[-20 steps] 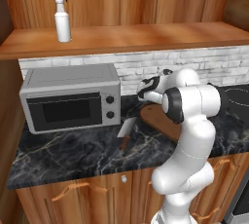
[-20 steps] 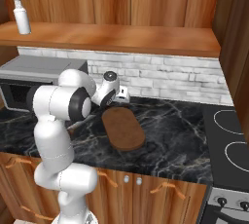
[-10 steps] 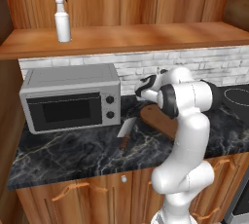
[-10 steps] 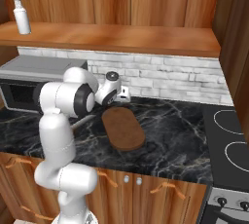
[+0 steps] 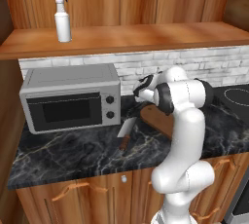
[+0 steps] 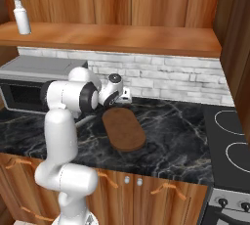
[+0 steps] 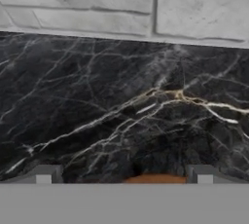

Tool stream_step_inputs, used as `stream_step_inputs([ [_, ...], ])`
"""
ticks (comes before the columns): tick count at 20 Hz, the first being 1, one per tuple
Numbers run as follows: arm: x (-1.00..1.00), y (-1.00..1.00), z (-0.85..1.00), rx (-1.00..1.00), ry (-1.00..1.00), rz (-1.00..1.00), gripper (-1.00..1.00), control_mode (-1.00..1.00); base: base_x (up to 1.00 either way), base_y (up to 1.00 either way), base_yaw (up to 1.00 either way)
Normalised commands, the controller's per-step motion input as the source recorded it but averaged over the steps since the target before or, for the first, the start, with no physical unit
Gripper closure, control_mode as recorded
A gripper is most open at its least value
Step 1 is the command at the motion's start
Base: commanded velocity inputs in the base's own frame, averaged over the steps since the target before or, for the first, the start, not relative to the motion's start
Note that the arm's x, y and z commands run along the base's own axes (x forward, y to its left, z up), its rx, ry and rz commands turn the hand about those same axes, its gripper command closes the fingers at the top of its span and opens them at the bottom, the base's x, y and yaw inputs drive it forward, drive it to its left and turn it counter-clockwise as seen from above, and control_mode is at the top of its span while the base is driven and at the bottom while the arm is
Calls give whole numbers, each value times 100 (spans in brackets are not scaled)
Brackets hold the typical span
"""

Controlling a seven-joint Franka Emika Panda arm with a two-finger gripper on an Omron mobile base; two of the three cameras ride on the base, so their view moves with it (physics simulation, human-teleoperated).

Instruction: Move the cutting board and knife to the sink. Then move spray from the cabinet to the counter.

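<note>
The claw [image 7: 124,174] is held spread and empty above the far end of the cutting board [image 6: 123,128]; the knife [image 5: 126,133] is seen left of the board on the table [image 6: 180,136].

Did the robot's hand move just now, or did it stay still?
Yes, a little. The gripper has crept forward, toward the brick wall, above the far end of the cutting board.

You face a white brick backsplash [image 6: 171,75] mid-frame, a grey microwave [image 5: 73,96] at left, wooden cupboards [image 6: 161,197] along the bottom, and a black stovetop [image 6: 232,143] at lower right.
</note>
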Motion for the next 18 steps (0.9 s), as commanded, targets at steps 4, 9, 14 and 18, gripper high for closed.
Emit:
stream_step_inputs([
  [4, 20, 0, -21, -1, 0, 5, -100, -100, 0, 0, 0],
  [9, 20, 0, -17, 0, 0, 5, -100, -100, 0, 0, 0],
  [14, 21, 0, -18, 0, 8, 4, -100, -100, 0, 0, 0],
  [18, 14, 0, -21, 0, 9, 3, -100, -100, 0, 0, 0],
])
